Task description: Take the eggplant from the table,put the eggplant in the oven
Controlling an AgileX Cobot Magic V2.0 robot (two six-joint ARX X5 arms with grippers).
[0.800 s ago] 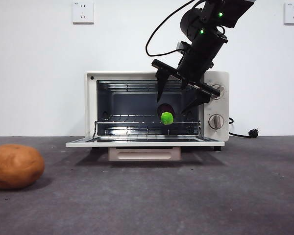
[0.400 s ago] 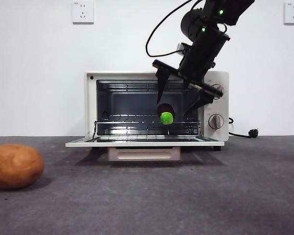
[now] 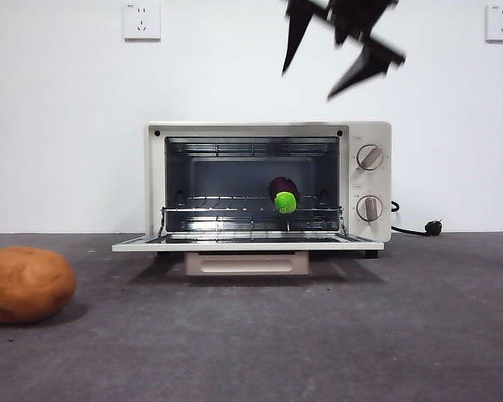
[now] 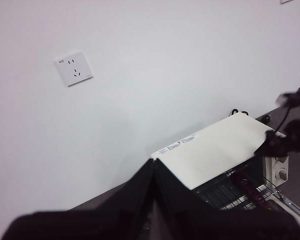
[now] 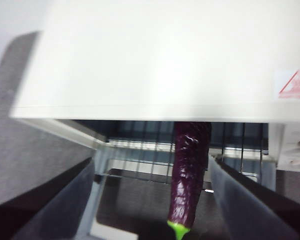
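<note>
The dark purple eggplant [image 3: 282, 193] lies on the wire rack inside the open cream-white oven [image 3: 155, 184], its green cap facing out. My right gripper [image 3: 308, 85] hangs open high above the oven, holding nothing. From its wrist view the eggplant [image 5: 190, 165] runs lengthwise under the oven's white top [image 5: 155, 55], between the spread jaws of the right gripper [image 5: 151, 161] and well below them. My left gripper [image 4: 154, 165] is shut and empty, far off to the side, looking at the oven [image 4: 215, 150] from above.
A round orange-brown potato-like lump [image 3: 25, 285] sits on the dark grey table [image 3: 318, 335] at the near left. The oven door [image 3: 247, 244] lies folded down flat. A black plug and cord [image 3: 423, 228] lie right of the oven. Wall sockets [image 3: 142, 20] are on the white wall.
The right gripper has risen from in front of the oven's opening to the top of the picture, jaws still open. The eggplant stays on the rack.
</note>
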